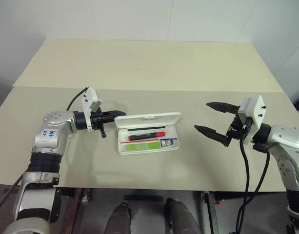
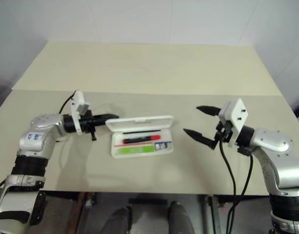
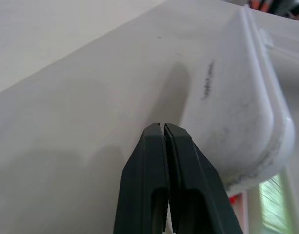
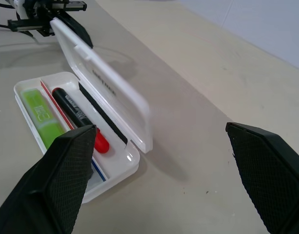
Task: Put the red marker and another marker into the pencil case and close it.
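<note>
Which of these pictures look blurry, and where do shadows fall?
Left wrist view: the white lid is close and soft, with shadows on the bench beside it. Right wrist view: the near black fingers are clear, and the markers in the case stay sharp.

Bench point(image 1: 139, 63) bare behind and right of the pencil case point(image 1: 148, 132); raised lid blocks approach from the far edge.

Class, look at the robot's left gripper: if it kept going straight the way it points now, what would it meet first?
Most likely the raised lid of the pencil case. The left gripper, fingers shut, points at the lid's back near its left end, and the wrist view shows the tips right at it; actual contact is unclear.
</note>
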`<action>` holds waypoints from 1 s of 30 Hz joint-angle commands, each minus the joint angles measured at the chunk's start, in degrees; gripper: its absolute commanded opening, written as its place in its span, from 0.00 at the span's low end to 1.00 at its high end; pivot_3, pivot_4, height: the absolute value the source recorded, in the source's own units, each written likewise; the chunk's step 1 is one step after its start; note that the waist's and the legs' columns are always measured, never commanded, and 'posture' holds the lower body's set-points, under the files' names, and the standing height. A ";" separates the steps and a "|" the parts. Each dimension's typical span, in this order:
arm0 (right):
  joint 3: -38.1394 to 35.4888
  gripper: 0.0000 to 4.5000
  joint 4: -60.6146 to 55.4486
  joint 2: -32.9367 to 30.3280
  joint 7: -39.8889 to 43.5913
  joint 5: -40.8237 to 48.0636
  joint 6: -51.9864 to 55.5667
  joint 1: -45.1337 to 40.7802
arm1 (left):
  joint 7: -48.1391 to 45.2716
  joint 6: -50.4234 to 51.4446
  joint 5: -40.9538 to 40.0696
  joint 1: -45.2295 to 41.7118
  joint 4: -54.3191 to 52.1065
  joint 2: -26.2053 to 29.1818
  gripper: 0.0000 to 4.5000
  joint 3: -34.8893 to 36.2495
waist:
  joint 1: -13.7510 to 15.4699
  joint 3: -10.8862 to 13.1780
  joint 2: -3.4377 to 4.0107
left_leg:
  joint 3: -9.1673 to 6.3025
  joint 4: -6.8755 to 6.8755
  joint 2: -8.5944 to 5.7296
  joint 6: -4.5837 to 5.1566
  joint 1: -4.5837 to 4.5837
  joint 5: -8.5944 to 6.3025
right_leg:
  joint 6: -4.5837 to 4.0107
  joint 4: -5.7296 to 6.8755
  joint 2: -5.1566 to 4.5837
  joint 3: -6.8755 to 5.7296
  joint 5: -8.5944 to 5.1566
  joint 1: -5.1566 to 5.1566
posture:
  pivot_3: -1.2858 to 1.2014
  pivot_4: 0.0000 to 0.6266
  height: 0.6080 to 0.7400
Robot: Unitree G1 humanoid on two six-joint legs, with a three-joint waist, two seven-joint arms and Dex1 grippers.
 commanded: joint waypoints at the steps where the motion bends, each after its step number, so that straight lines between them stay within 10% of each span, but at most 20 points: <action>1: -0.87 1.00 -2.05 0.21 -0.49 0.83 -1.21 0.08 | -3.02 -2.99 -0.13 -0.17 -2.35 0.89 0.01 -0.23 | 0.08 0.00 0.00 | 0.00 0.00 0.00 0.00 0.00 0.00 | 0.00 0.00 0.00 0.00 0.00 0.00 | 0.52 0.24 1.00; 30: -0.12 1.00 -5.03 3.40 -5.24 1.02 -1.44 2.05 | 0.07 -2.05 10.07 1.90 -10.72 -3.16 0.01 -14.19 | 0.12 -0.10 -0.01 | 0.01 0.07 0.00 0.05 0.12 0.05 | 0.00 -0.02 0.01 0.08 0.00 0.15 | 0.52 0.24 1.00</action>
